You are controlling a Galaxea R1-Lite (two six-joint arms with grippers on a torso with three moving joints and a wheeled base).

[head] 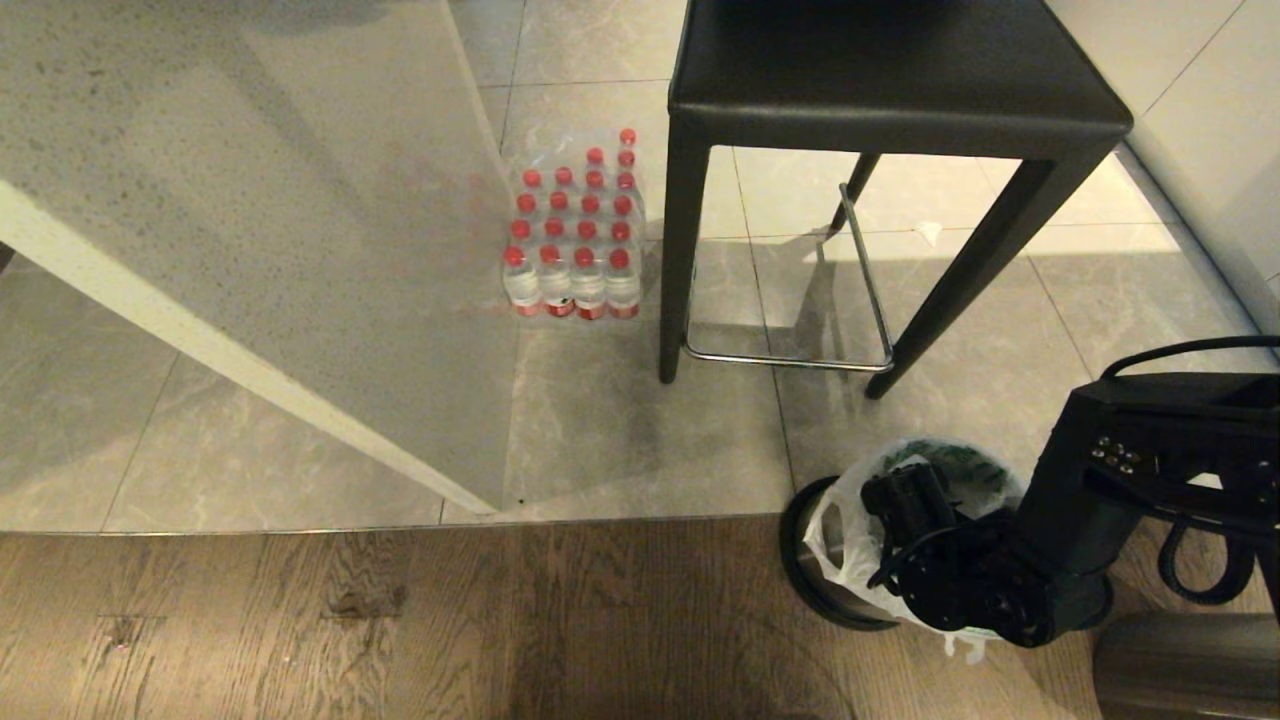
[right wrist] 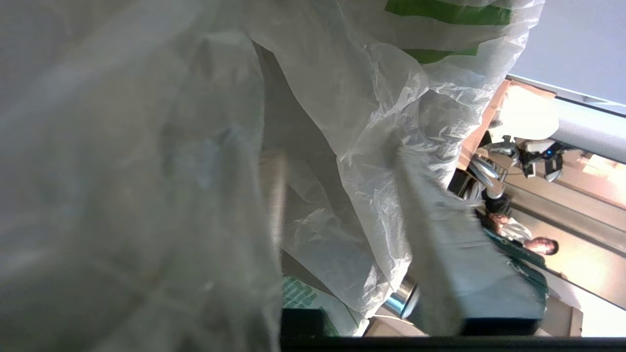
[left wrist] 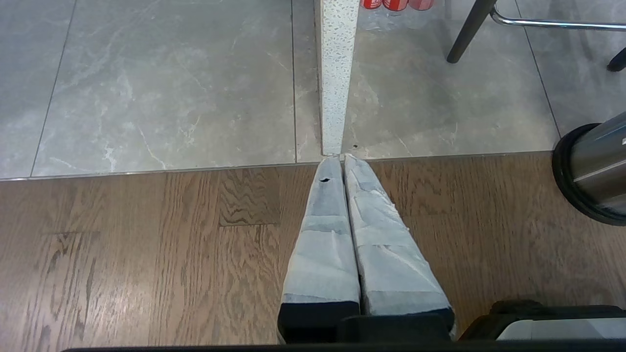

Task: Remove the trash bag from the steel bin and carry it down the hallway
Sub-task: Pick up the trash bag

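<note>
Speckled stone surface [head: 230,200] fills the left of the head view, its pale edge running down to the seam between grey tile and wood floor [head: 400,620]. Left gripper [left wrist: 337,159], seen only in its own wrist view, hangs parked over that seam, taped fingers [left wrist: 325,234] pressed together, holding nothing.

Shrink-wrapped pack of red-capped bottles [head: 575,235] stands on the tile just beside the surface. Next comes the black stool [head: 890,80], with its chrome footrest [head: 790,355].

Steel bin [head: 805,560] sits on the floor in front of the stool, near its right front leg. Trash bag [head: 845,530] lines it, plastic draped over the black rim; it is not lifted out.

Right gripper [head: 900,490] reaches into the bin mouth from the right. Right wrist view shows crumpled white film with green print [right wrist: 440,12] bunched between and around its fingers [right wrist: 435,254], which stand narrowed but apart. Whether the film is firmly pinched cannot be told.

Judged progress: early. The reach looks made and the grasp appears to be forming. Left to do: secure the hold, lift the bag clear of the bin, carry it down the hallway.
</note>
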